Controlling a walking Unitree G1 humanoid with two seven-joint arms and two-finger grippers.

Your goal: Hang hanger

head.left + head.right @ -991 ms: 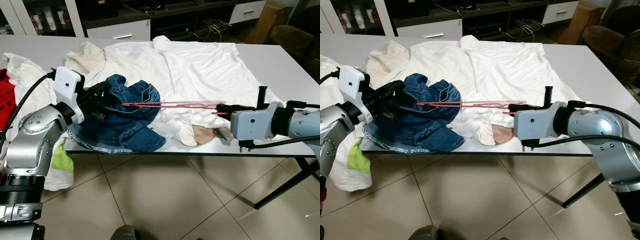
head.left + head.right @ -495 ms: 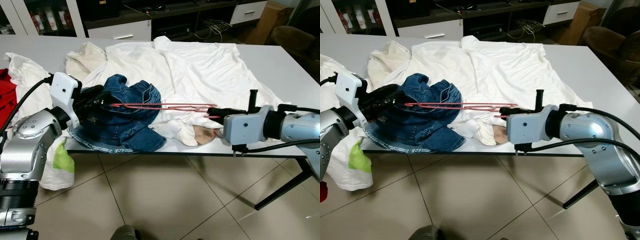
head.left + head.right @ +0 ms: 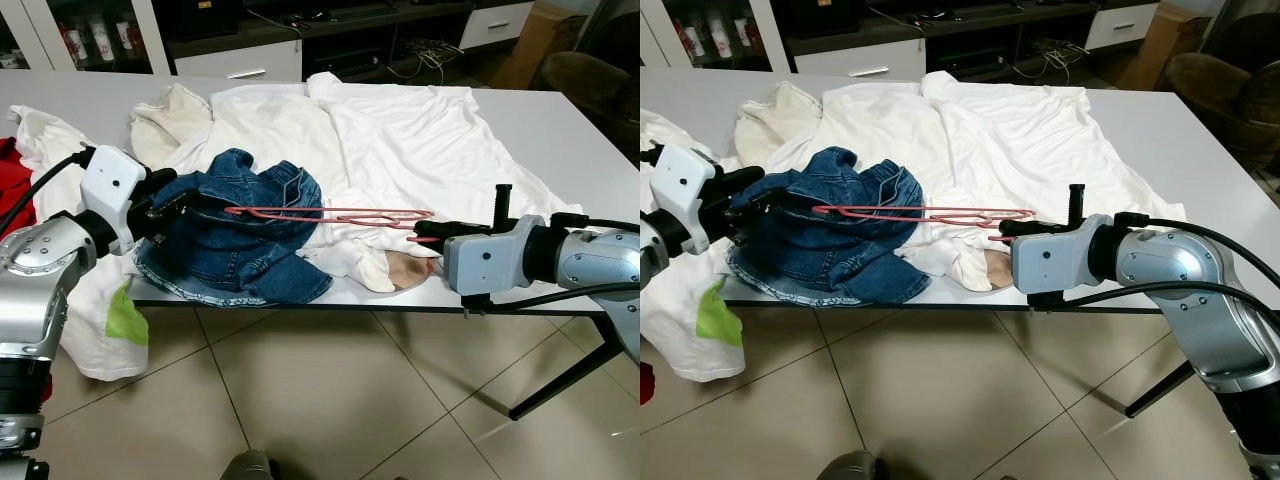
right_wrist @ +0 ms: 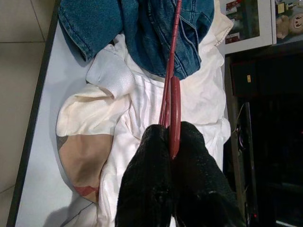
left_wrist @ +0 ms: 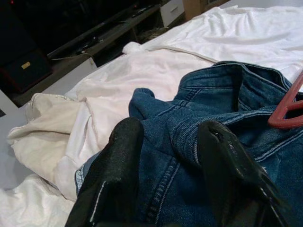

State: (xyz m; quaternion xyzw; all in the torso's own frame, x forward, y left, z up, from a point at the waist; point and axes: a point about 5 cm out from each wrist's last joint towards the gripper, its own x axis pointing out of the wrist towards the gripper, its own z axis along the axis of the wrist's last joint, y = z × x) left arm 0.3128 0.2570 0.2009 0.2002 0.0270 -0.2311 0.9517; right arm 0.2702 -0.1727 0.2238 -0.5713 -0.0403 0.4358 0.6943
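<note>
A thin red hanger point(image 3: 330, 212) lies level over a heap of blue denim point(image 3: 240, 250) and white shirts point(image 3: 400, 130) on the white table point(image 3: 560, 120). My right gripper point(image 3: 432, 231) is shut on the hanger's right end; the right wrist view shows the red hanger point(image 4: 171, 94) pinched between the black fingertips point(image 4: 154, 142). My left gripper point(image 3: 175, 203) is open at the denim's left side, a little short of the hanger's left tip. In the left wrist view its fingers point(image 5: 125, 142) stand apart over the denim point(image 5: 222, 90), with the hanger's tip point(image 5: 289, 111) off to one side.
A red cloth point(image 3: 12, 190) and more white clothes lie at the table's left end, and a white cloth with a green patch point(image 3: 125, 320) hangs off the edge. Cabinets point(image 3: 235, 60) stand behind the table, with a brown chair point(image 3: 590, 80) at the far right. Tiled floor point(image 3: 320, 400) lies below.
My left gripper has drawn back to the left, off the hanger's left end. The right gripper has shifted a little left with the hanger still in it.
</note>
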